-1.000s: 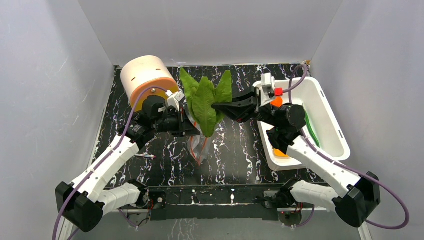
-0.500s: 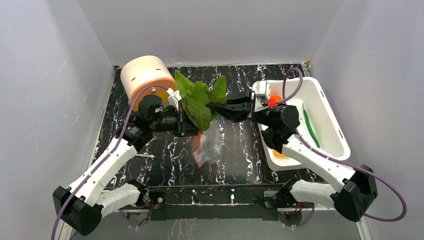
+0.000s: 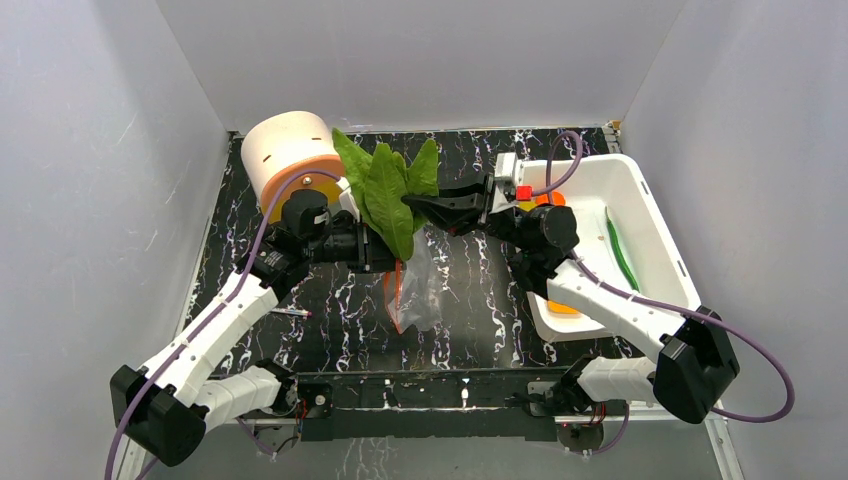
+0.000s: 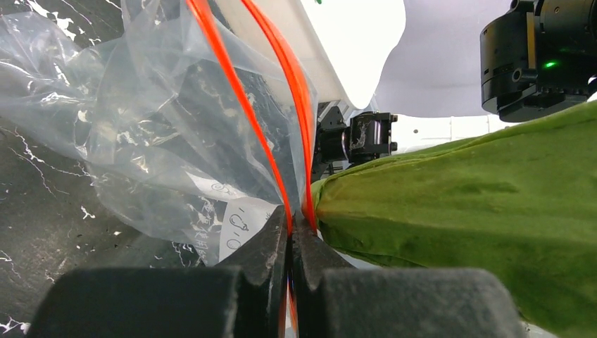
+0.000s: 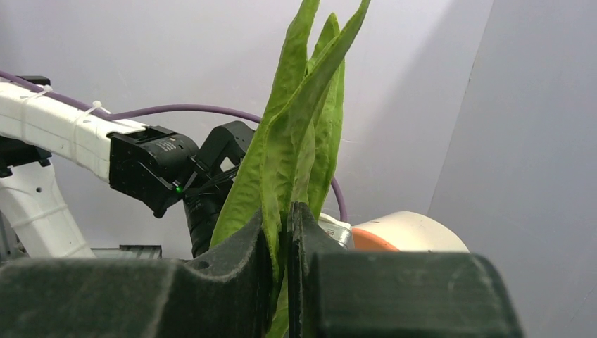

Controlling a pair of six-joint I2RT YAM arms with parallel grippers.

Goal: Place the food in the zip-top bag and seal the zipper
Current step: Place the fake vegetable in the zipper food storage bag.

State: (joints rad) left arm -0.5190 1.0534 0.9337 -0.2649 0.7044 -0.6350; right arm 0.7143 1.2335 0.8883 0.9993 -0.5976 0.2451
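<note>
While my left pincer (image 4: pixel 290 232) is clenched tight on the thin red-orange strip (image 4: pixel 232 91) at the mouth of the clear crinkly plastic bag (image 4: pixel 127 134), my right pincer (image 5: pixel 281 218) is clenched on a bunch of long green leaves (image 5: pixel 303 134). Both of my pincers meet near the middle of the black table with white marks (image 3: pixel 470 290), a bit toward the back.

My left pincer grips the strip from the side. Right at my fingers the two red-orange lines are squeezed together. Farther along they come apart, so the mouth of the bag is open a little. The rest of the bag hangs down from my grip toward the table. I cannot tell if its bottom rests there.

My right pincer holds the leaves around their middle, and the leaf tips stick up high above it. The low end of the leaves is just beside the bag's mouth and touches the strip next to my left fingers. I cannot tell if any leaf is inside the bag.

On my right side sits a white plastic tub (image 3: pixel 660 215). A long green pod (image 3: pixel 622 255) lies in it, and a small orange piece (image 3: pixel 562 307) lies at its near end. An orange-red round fruit (image 3: pixel 550 198) peeks out behind my right arm.

At the back left stands a big round cream and orange drum (image 3: pixel 290 150), just behind my left pincer.
</note>
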